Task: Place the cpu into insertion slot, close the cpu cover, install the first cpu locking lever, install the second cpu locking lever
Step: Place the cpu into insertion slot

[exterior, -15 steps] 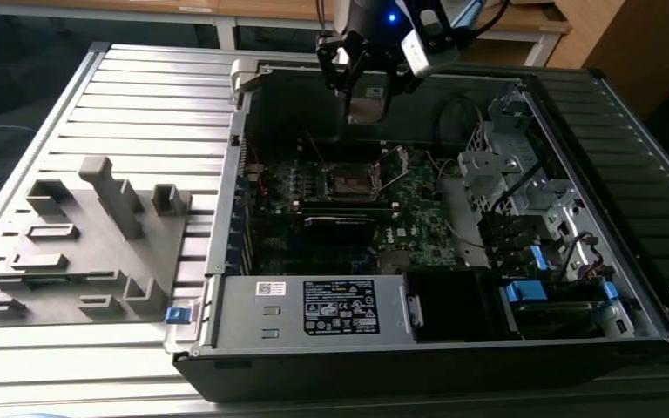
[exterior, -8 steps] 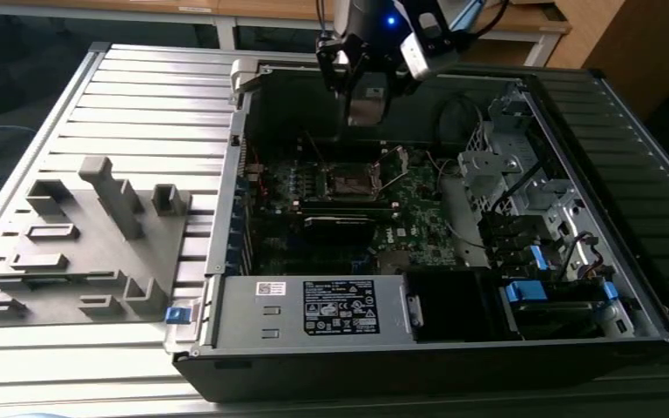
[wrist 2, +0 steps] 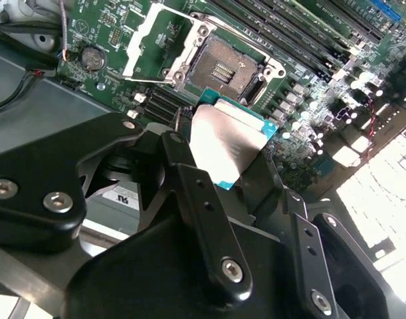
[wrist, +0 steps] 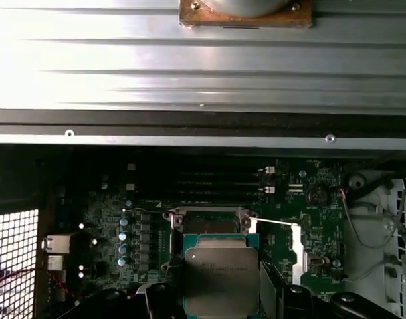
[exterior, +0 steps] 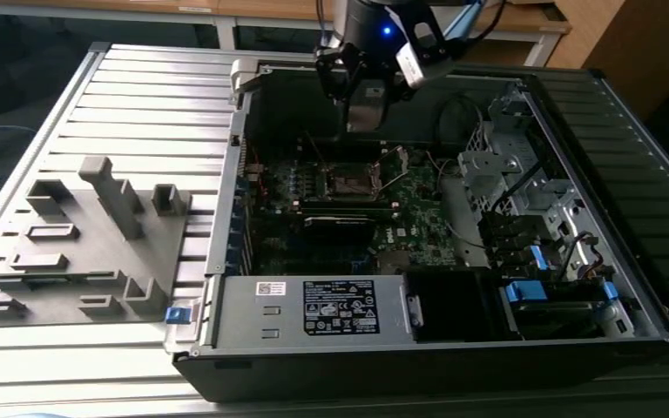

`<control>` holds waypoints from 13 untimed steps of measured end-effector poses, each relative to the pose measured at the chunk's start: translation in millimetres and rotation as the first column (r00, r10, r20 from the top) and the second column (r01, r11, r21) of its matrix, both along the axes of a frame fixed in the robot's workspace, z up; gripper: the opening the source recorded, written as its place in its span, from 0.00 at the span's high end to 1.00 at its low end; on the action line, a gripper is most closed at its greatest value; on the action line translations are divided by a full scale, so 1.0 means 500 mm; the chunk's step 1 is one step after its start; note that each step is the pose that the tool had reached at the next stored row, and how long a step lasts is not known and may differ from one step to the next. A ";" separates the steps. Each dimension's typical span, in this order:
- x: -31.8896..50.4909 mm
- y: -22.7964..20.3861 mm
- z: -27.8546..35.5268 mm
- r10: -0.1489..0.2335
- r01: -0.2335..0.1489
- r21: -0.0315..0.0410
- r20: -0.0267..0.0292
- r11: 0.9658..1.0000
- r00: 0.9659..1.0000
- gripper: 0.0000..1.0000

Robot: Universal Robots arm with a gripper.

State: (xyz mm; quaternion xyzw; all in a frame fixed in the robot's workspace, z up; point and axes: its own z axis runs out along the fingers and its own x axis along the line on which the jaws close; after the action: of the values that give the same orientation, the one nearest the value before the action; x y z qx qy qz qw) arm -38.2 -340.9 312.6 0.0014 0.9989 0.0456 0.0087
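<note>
While the claw [exterior: 364, 122] hangs over the open computer case [exterior: 428, 370], it grips the cpu [wrist 2: 226, 143] by two opposite edges. In the second wrist view a dark finger [wrist 2: 196, 193] lies along one side of the chip. The chip's silvery-grey top shows in both wrist views, with a blue-green border around it.

The cpu is held in the air above the insertion slot [wrist 2: 222, 66], clear of it and not seated. The slot's dark contact field lies bare inside its thin silver rim. The cpu cover [wrist 2: 139, 41] is swung open and stands off one side of the slot, with green board showing through its cut-out centre. Long black memory slots [wrist: 196, 186] run past the slot on the far side from the chip.

The case lies on its side on a ribbed metal table [exterior: 137, 96]. It holds the green motherboard [exterior: 416, 218], a silver power supply [exterior: 253, 318] with a black label along its near wall, and a metal drive cage [exterior: 509, 139] at the exterior view's right. Blue tabs [exterior: 524, 292] and loose cables lie below the cage. Beside the case, at the exterior view's left, a grey moulded fixture [exterior: 79, 244] with shaped recesses and upright posts rests on the table.
</note>
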 end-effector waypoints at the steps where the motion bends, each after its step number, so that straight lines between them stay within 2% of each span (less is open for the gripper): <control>1: -0.002 -0.0003 -0.003 0.000 0.000 0.000 0.001 1.000 1.000 0.46; 13: -0.009 -0.0025 -0.045 0.000 0.000 0.000 0.003 1.000 1.000 0.46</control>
State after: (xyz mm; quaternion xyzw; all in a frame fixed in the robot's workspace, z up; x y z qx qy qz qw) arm -42.6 -342.1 290.2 0.0013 0.9989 0.0457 0.0104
